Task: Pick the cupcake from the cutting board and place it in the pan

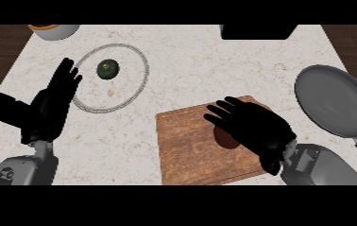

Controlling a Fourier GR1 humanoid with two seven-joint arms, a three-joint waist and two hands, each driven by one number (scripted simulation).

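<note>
The pale, marble-patterned tabletop [202, 64] filled most of the head view, with strips of dark wood at its far left and far right corners. Near the middle, a little to the right, lay the square brown wooden cutting board [191, 149]. The black right hand [254, 128] was above the board, palm down, with its fingers spread and pointing to the far left. Under this hand only a small dark reddish-brown part of the cupcake [225, 139] showed, and it was on the board. The fingers looked relaxed and not closed around the cupcake, although the hand hid most of it, so the contact could not be seen clearly.

At the right edge of the view stood the round grey metal pan [327, 102], partly cut by the frame, just beside the right side of the board and apart from the right hand.

On the left side, the black left hand [52, 102] rested open with straight fingers pointing to the far side, and it held nothing. Just to its right lay a thin round wire-like ring [143, 69] on the tabletop, and inside the ring was a small dark green round object [107, 69]. At the far left edge stood a white bowl with orange content [54, 30], and at the far edge, right of the middle, a black box-shaped object [258, 31].
</note>
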